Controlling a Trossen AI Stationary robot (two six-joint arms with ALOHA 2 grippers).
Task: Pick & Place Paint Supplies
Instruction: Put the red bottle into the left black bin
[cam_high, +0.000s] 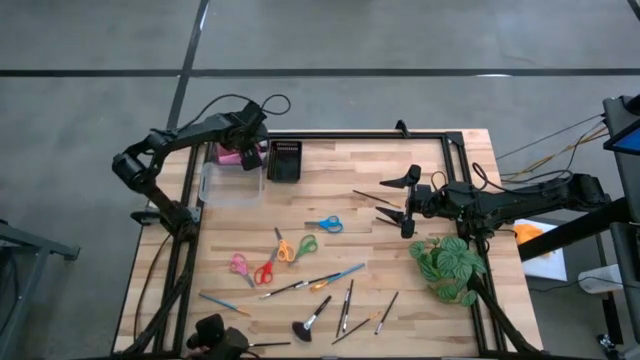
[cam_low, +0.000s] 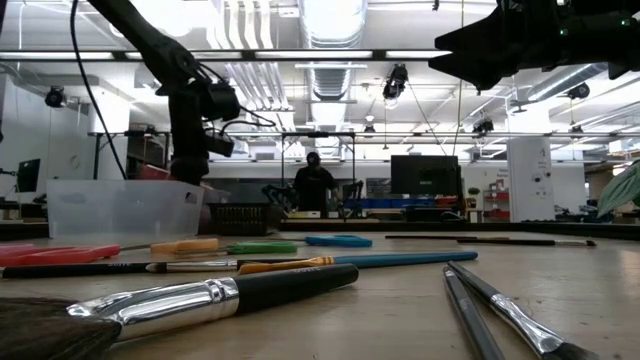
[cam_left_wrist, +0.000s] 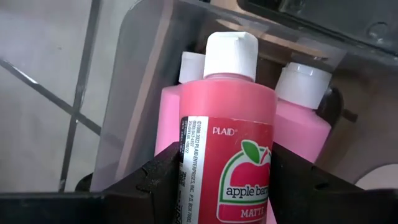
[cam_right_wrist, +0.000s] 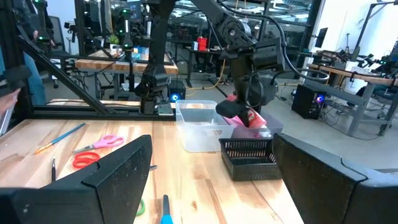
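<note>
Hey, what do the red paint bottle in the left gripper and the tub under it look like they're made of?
The red paint bottle, held in the left gripper, looks like smooth, semi-glossy plastic with a white plastic flip cap and a printed paper or film label. The tub appears to be clear, slightly frosted plastic: the floor lines show through its wall.

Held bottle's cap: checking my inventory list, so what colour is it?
White, on the red bottle in the left gripper; the left wrist view shows it best.
</note>
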